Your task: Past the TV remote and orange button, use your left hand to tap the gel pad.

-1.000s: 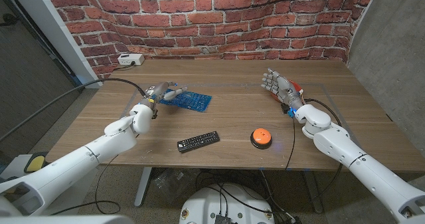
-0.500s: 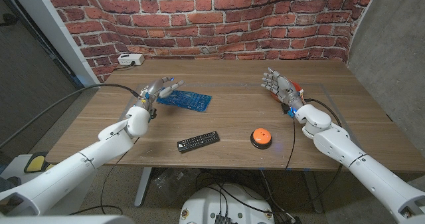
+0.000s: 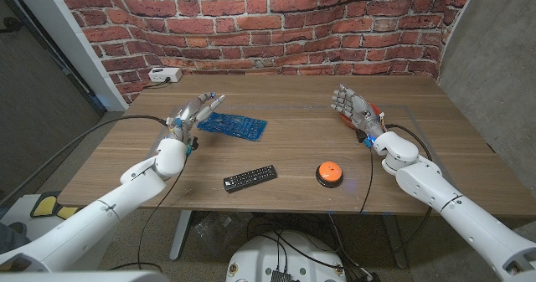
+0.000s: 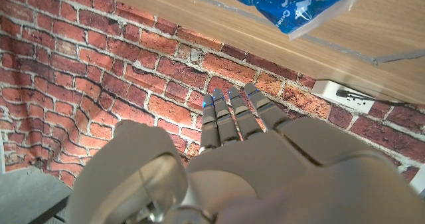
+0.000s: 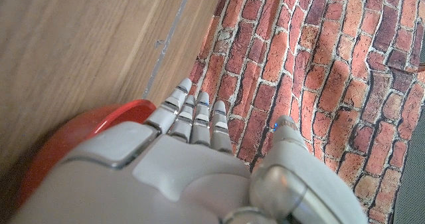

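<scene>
Step in hand: left hand (image 3: 191, 113) raised just beside the gel pad (image 3: 233, 125), at the pad's 9 o'clock; fingers spread, holding nothing.
Gel pad: blue, flat on the table (image 3: 293, 148), at 12 o'clock from the TV remote (image 3: 249, 178) and 10 o'clock from the orange button (image 3: 329, 172).
Right hand (image 3: 355, 109): fingers extended and close together, empty.
Next move: judged, keep the left hand raised and draw it back from the pad.

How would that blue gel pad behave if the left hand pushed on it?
The gel pad lies thin and flat on the table, so it probably won't roll or tip. It looks like a soft, glossy pouch, likely floppy, yielding under a tap, and apt to slide on smooth wood.
</scene>
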Available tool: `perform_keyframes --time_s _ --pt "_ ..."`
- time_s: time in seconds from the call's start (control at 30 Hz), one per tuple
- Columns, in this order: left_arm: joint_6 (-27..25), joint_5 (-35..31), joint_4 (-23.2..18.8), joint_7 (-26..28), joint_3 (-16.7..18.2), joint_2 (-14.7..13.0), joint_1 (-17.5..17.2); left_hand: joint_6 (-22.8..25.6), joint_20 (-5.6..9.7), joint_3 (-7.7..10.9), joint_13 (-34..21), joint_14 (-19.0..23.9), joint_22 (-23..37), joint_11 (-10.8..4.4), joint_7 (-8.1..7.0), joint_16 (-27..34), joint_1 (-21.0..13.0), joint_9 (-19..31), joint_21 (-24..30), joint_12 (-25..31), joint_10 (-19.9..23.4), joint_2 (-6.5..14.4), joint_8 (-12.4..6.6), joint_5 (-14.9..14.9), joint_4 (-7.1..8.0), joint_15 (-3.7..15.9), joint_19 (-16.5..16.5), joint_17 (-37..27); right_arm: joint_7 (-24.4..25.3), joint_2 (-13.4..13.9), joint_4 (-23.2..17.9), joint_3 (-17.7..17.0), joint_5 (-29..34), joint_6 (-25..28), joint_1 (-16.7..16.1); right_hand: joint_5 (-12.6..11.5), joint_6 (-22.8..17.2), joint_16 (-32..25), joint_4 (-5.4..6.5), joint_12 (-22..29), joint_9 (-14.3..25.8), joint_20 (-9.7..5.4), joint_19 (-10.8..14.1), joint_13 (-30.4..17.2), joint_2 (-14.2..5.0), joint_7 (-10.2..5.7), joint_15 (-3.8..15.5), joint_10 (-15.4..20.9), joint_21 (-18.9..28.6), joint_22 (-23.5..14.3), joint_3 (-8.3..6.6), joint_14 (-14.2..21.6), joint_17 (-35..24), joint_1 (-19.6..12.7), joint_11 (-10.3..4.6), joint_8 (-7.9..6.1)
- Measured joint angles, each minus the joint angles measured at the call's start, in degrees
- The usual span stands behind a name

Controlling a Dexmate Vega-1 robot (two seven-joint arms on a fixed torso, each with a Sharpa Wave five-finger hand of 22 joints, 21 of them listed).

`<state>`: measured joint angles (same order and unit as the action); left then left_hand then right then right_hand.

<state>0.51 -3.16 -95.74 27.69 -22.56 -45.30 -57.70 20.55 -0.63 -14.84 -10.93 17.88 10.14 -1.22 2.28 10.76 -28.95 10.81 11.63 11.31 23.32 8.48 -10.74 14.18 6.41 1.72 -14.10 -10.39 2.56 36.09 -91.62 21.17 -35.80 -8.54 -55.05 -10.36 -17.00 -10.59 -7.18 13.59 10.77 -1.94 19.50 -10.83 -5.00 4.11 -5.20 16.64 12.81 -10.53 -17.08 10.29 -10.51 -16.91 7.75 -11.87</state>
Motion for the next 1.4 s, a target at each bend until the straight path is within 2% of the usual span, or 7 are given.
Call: perform_keyframes --time_s 0.17,0.37,0.6,0.63,0.93,1.1,1.4 --pt "4.62 4.45 1.9 -2.05 1.12 0.98 -0.2 -0.15 -0.12 0.0 0.0 -0.24 0.0 0.06 0.15 0.0 0.0 0.0 0.0 0.0 -0.06 -0.02 0.0 -0.26 0.0 -0.24 0.12 0.0 0.06 -0.24 0.06 -0.04 0.19 -0.78 -0.14 0.0 0.0 0.0 0.0 -0.12 0.0 0.22 0.22 0.0 0.0 -0.01 0.21 0.08 0.0 0.0 0.0 0.22 0.0 0.0 -0.08 0.0" --pt "8.76 9.62 4.13 -5.59 2.18 2.08 -0.2 -0.96 -0.41 0.0 0.0 -1.03 0.0 1.0 0.66 0.0 -0.51 0.0 -0.41 -0.31 -1.01 -0.53 0.0 -0.27 0.0 -1.03 1.28 -0.01 0.52 -1.02 0.86 -0.16 0.85 -2.92 -0.38 0.0 0.0 0.0 -0.25 -0.12 0.0 -0.1 0.54 0.0 0.0 -0.01 0.43 1.04 0.0 0.0 -0.25 0.85 0.0 0.0 -0.43 0.0" --pt "10.55 12.11 5.92 -7.46 2.88 3.03 0.15 -2.59 -0.71 0.0 0.0 -1.97 0.0 1.45 0.75 -0.43 -0.5 0.0 -0.62 -0.51 -2.27 -0.52 0.0 -0.27 0.0 -1.53 2.41 -0.01 0.81 -1.33 1.19 -0.21 1.46 -4.77 -0.48 0.0 0.0 0.0 -0.25 -0.12 0.0 0.3 0.94 0.0 0.0 -0.01 0.47 1.03 0.0 0.0 -0.24 0.9 0.0 0.0 -0.42 0.0" --pt "12.65 15.47 6.12 -10.28 2.93 3.11 0.2 -2.75 -0.7 0.0 0.0 -2.18 0.0 1.61 0.91 -0.43 -0.49 -0.01 -0.62 -0.51 -2.44 -0.52 0.17 -0.27 0.0 -1.74 2.58 -0.01 0.81 -1.66 1.61 -0.25 1.51 -4.92 -0.61 0.0 0.0 -0.01 -0.25 -0.12 0.0 0.3 0.94 0.0 0.0 -0.01 0.48 1.03 0.0 0.0 -0.24 0.9 0.0 0.0 -0.42 0.0" --pt "16.46 21.38 8.36 -15.09 3.71 4.71 0.68 -3.72 -0.82 -0.24 0.0 -3.33 0.15 1.93 1.06 -0.43 0.02 -0.01 -0.84 -0.73 -3.61 0.0 0.37 -0.27 0.24 -1.86 3.51 -0.01 0.86 -2.25 2.54 -0.48 1.8 -7.43 -1.03 0.0 0.01 -0.01 -0.24 -0.12 0.0 0.3 0.93 0.0 0.0 -0.01 0.48 1.03 0.0 0.0 -0.24 0.9 0.0 0.0 -0.41 0.05" --pt "18.02 23.9 9.11 -17.08 4.03 5.46 0.8 -4.19 -0.7 -0.24 -0.01 -3.4 0.15 1.93 0.92 -0.43 0.02 -0.01 -0.84 -0.73 -3.62 0.0 0.37 -0.27 0.24 -1.93 3.8 -0.01 0.7 -2.59 3.06 -0.66 1.9 -9.12 -1.36 0.0 0.64 -0.01 -0.24 -0.12 0.0 0.3 0.93 0.0 0.0 -0.65 0.78 1.84 0.0 0.0 -0.24 1.2 0.0 0.0 -1.66 0.23" --pt "19.92 27.6 9.33 -19.57 4.65 6.51 0.34 -4.5 -1.01 -0.24 0.0 -3.6 0.14 1.94 0.61 -0.43 0.02 -0.02 -0.84 -0.73 -4.21 0.0 0.37 -0.26 0.24 -1.73 4.11 -0.01 -0.24 -3.28 4.23 -1.06 1.71 -12.23 -1.9 0.0 -0.1 -0.01 -0.41 0.29 0.0 -0.01 1.24 0.0 0.24 -1.37 1.21 2.39 0.0 0.0 -0.07 1.63 0.0 0.24 -2.19 0.23"
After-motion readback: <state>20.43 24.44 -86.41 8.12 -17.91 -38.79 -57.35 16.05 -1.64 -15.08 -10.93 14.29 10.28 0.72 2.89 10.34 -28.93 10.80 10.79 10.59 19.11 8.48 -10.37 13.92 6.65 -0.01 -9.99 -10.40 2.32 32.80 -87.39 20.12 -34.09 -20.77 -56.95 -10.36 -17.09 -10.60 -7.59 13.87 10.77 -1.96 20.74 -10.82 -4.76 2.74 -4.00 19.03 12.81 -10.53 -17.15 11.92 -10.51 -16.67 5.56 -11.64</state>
